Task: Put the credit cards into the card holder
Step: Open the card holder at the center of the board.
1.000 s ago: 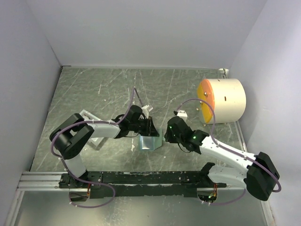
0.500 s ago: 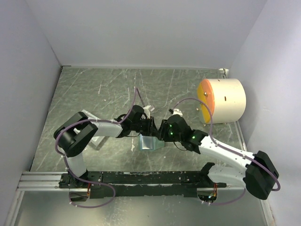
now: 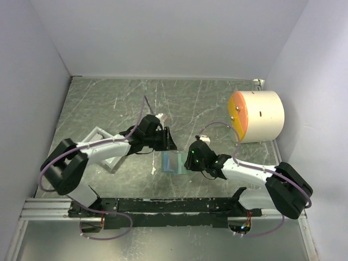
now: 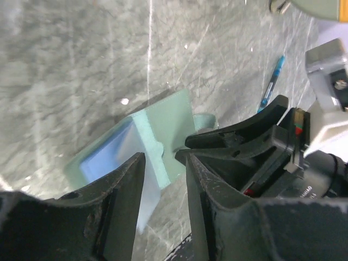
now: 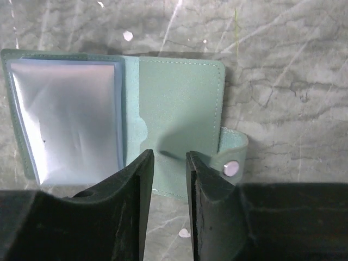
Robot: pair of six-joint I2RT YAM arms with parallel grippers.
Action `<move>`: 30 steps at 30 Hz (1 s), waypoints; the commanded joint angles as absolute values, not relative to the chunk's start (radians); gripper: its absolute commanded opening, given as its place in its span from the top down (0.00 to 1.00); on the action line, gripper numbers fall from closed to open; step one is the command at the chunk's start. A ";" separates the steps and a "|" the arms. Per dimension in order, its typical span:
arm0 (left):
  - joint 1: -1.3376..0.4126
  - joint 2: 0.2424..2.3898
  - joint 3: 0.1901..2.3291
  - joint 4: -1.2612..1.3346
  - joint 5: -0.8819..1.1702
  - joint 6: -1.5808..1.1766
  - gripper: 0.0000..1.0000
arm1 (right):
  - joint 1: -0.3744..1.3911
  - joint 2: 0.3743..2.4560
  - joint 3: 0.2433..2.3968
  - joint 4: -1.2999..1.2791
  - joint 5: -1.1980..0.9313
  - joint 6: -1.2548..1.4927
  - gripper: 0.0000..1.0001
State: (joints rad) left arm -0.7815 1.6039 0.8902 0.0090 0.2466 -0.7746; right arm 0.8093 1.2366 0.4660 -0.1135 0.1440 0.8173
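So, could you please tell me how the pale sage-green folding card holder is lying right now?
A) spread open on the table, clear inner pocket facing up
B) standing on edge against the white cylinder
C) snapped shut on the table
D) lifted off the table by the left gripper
A: in the right wrist view the card holder lies flat and unfolded on the grey marbled table, its clear pocket facing up and its snap tab unfastened at one side.

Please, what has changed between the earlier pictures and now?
The left pincer drew back a little to the left, off the card holder, holding nothing. The right pincer moved in over the holder's right half. The holder lies open about where it was; tray and drum unmoved.
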 commanded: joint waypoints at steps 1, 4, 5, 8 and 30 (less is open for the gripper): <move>-0.765 1.493 0.819 -0.099 0.139 -0.774 0.52 | 0.812 1.261 0.442 -0.091 0.182 0.846 0.70; -0.754 1.466 0.740 -0.066 0.187 -0.785 0.55 | 0.812 1.243 0.420 -0.084 0.188 0.858 0.70; -0.752 1.465 0.715 -0.039 0.210 -0.792 0.57 | 0.812 1.236 0.415 -0.083 0.190 0.859 0.71; -0.750 1.468 0.650 0.060 0.279 -0.815 0.58 | 0.812 1.226 0.417 -0.088 0.196 0.857 0.71; -0.750 1.449 0.590 0.032 0.210 -0.835 0.51 | 0.812 1.242 0.415 -0.093 0.208 0.850 0.72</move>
